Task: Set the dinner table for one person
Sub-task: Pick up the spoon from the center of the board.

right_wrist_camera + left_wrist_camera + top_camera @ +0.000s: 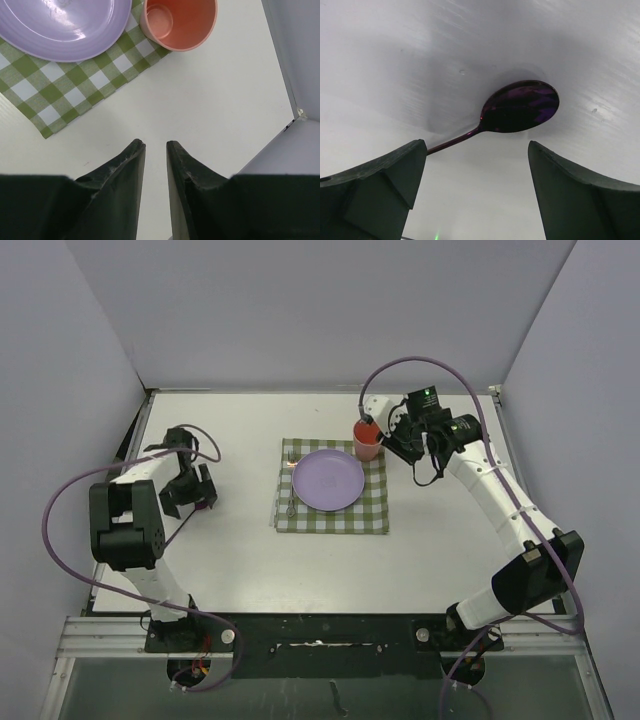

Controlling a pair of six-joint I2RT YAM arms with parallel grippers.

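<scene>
**Item 1, dinner table** (240, 570): white top, bearing everything listed below.

**Item 2, checked cloth** (372, 518): lies at the table's centre and serves as the place mat.
- The purple plate (328, 480) sits in its middle.
- The fork (291, 488) lies on the cloth just left of the plate.
- The orange cup (368, 443) stands upright on the far right corner (the usual spot for a drink).

**Item 3, spoon** (520, 107): dark purple, flat on the bare table well left of the cloth. It is not yet at the setting, and probably belongs to the right of the plate.

**Item 4, left claw** (476, 150): the arm is folded back on itself, with the wrist pointed down over the spoon. The fingers are spread wide and grip nothing. The spoon's handle runs toward one finger, a straddle that suits a pinch across thin metal.

**Item 5, right claw** (156, 145): the arm is stretched far out, with the wrist tilted over bare table just right of the cup. The fingers are narrowed to a slit, with nothing between them.
</scene>
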